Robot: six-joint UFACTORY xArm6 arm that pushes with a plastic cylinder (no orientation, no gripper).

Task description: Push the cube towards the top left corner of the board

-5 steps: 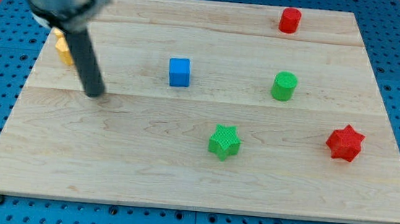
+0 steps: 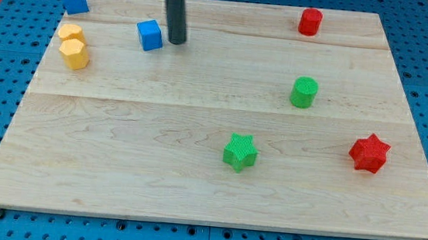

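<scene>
The blue cube (image 2: 150, 34) lies in the upper left part of the wooden board (image 2: 194, 173), a little tilted. My tip (image 2: 176, 41) rests on the board just to the right of the cube, very close to it or touching it. The dark rod rises straight up out of the view's top. The board's top left corner lies further left and up, where another blue block (image 2: 74, 0) sits.
Two yellow blocks (image 2: 73, 47) sit close together at the left edge. A red cylinder (image 2: 309, 22) is at the top right, a green cylinder (image 2: 304, 92) right of centre, a green star (image 2: 240, 152) at lower centre, a red star (image 2: 369, 153) at the right.
The blue cube has moved up and to the left from the board's middle. My tip has moved from the left side to just right of the cube. The arm body no longer hides the top left corner.
</scene>
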